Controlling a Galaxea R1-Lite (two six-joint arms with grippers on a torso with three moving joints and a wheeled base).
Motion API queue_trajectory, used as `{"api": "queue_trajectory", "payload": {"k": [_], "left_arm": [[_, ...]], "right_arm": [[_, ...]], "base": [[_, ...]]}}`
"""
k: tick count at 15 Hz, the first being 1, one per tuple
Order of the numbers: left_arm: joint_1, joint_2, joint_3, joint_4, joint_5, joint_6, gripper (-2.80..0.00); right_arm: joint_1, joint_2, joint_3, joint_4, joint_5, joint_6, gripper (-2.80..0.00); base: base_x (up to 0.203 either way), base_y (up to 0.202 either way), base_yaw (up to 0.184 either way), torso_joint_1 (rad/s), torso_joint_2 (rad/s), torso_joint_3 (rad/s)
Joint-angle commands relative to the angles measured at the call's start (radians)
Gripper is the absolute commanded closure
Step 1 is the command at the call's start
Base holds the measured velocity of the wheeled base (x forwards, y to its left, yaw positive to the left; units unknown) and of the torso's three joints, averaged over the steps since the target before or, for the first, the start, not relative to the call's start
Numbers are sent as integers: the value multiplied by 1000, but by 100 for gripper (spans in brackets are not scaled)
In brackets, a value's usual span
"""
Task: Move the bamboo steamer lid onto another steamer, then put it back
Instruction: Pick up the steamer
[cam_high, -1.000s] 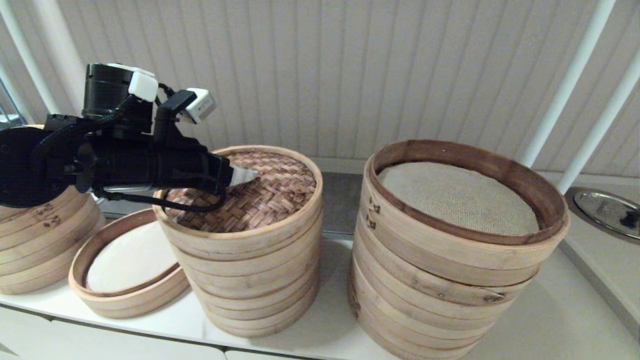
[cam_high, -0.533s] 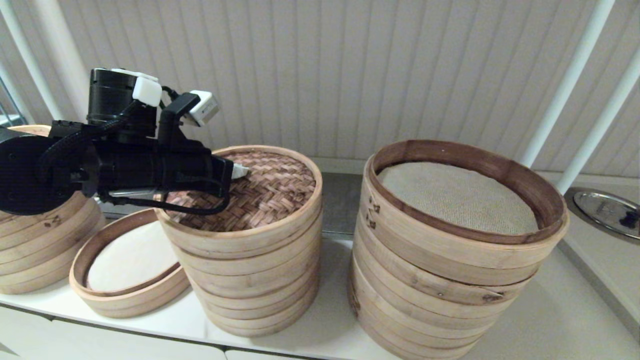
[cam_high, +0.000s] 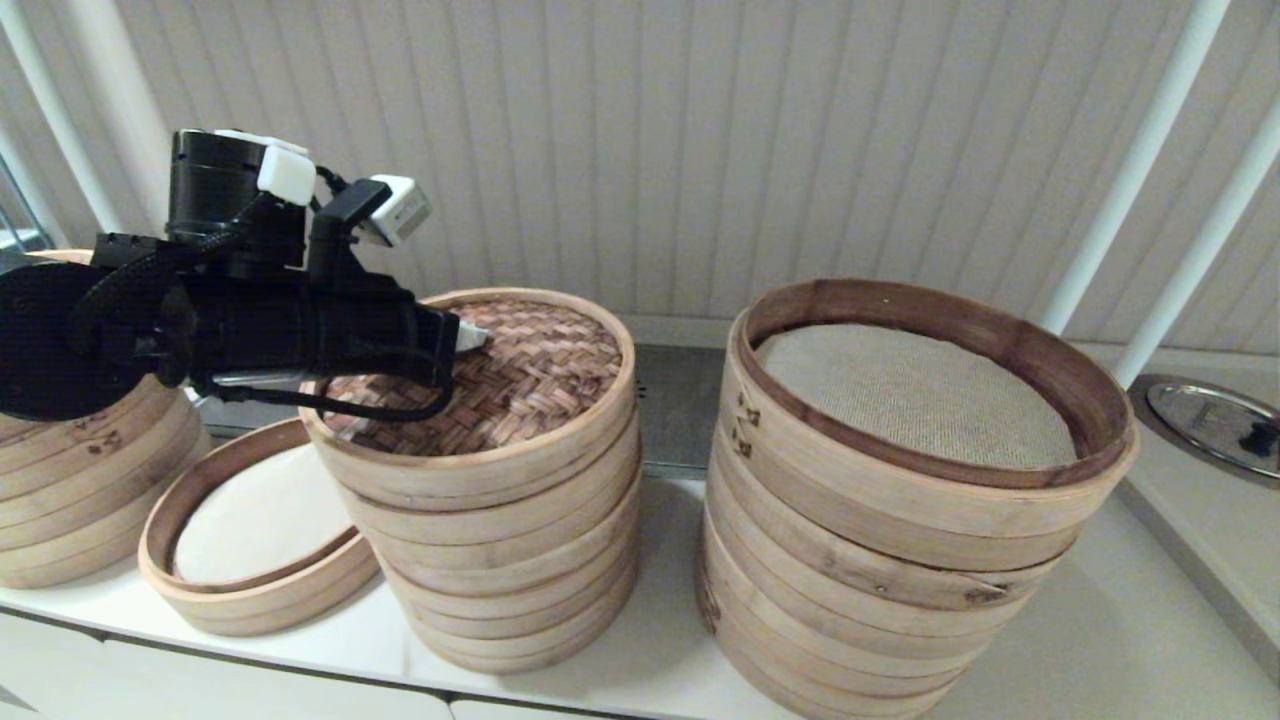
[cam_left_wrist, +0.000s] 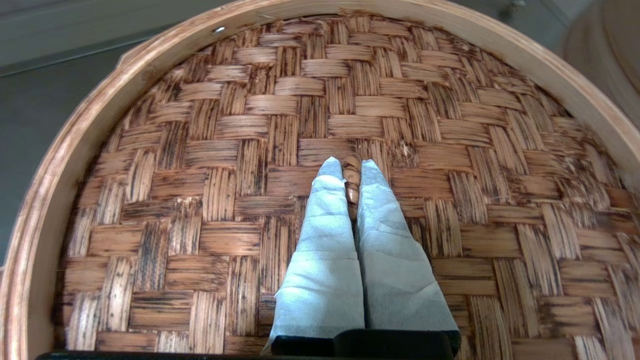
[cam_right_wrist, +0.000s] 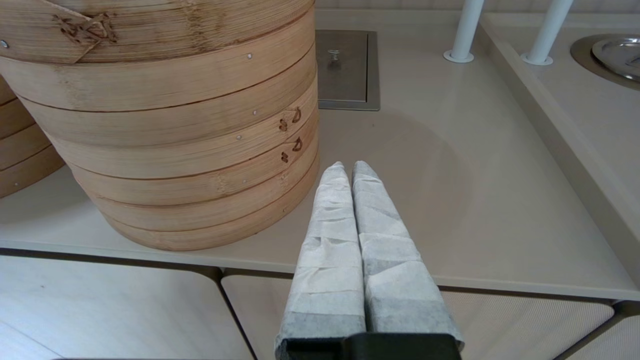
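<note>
The fingers (cam_left_wrist: 325, 225) of my left gripper (cam_left_wrist: 351, 167) are pressed together, pinching the small loop handle (cam_left_wrist: 351, 175) at the centre of the bamboo steamer lid (cam_high: 520, 375). The lid looks slightly raised and tilted on the tall stack (cam_high: 510, 540) at centre-left of the tabletop (cam_high: 1100, 640). Just left of that stack lies the shallow steamer ring (cam_high: 255, 600), showing a white liner (cam_high: 255, 520) inside. To the right stands a wider stack (cam_high: 900, 590) with a beige cloth liner (cam_high: 910, 395). My right gripper (cam_right_wrist: 348, 167) hangs off the tabletop's near edge, its fingers closed on nothing.
</note>
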Motion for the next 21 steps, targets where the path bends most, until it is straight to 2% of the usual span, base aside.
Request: {"api": "queue_trajectory", "payload": {"k": [1,17,21], "left_arm": [[5,-14,-1,-6,-2,0,0],[0,-76,-16,5,-2,-8,0],[56,-100,-52,7,1,-46,0]], "right_arm": [[0,0,3,0,0,0,0],[0,0,3,0,0,0,0],[0,0,3,0,0,0,0]], "base": [[0,0,0,0,0,0],[0,0,0,0,0,0],[0,0,0,0,0,0]]}}
